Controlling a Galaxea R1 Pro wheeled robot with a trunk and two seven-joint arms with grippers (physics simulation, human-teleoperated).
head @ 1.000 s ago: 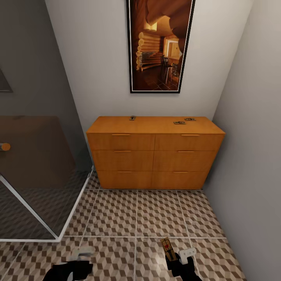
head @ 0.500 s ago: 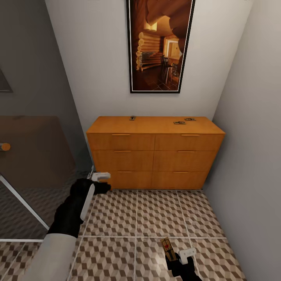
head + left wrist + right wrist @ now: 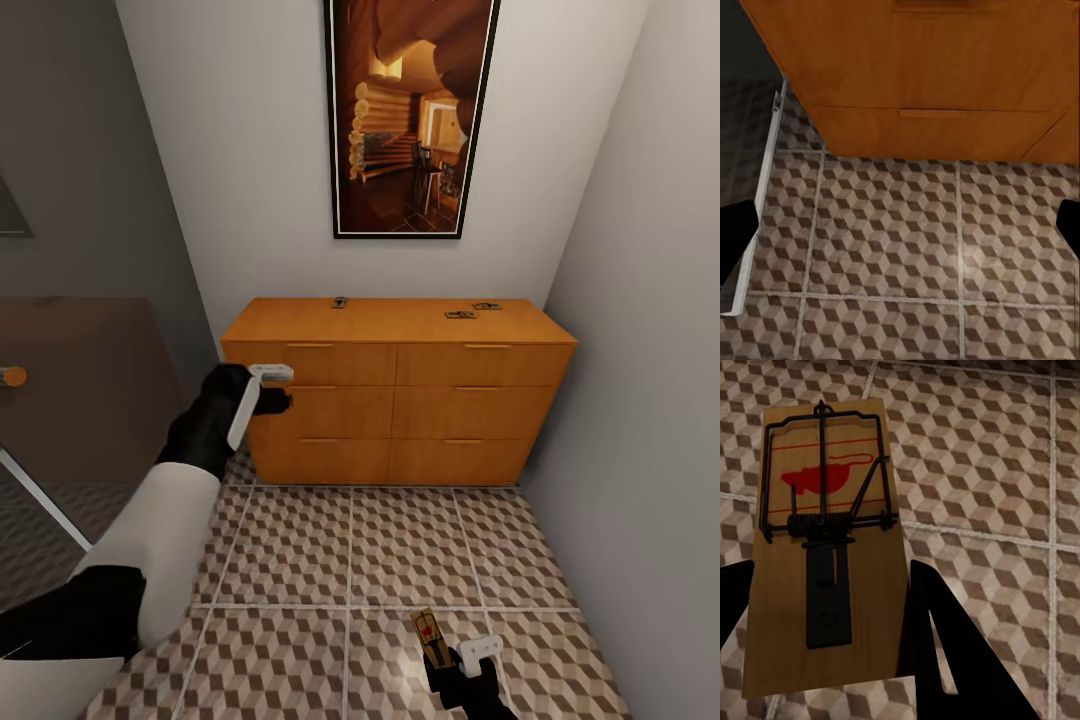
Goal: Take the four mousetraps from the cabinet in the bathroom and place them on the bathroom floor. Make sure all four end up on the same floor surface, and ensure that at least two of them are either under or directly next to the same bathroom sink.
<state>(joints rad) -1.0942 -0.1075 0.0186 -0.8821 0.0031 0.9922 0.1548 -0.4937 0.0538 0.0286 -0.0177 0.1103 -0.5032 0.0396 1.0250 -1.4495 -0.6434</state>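
Right gripper (image 3: 447, 650) clamped on a brown wooden mousetrap (image 3: 825, 547); left gripper (image 3: 272, 385) fingers apart.
Left gripper at orange-brown wooden cabinet's (image 3: 400, 400) front; three mousetraps (image 3: 460, 315) lie atop it.

head high facing cabinet (image 3: 398, 390), wrists floorward

No readable text or numbers, only a red mouse silhouette printed on the mousetrap (image 3: 825, 547) board
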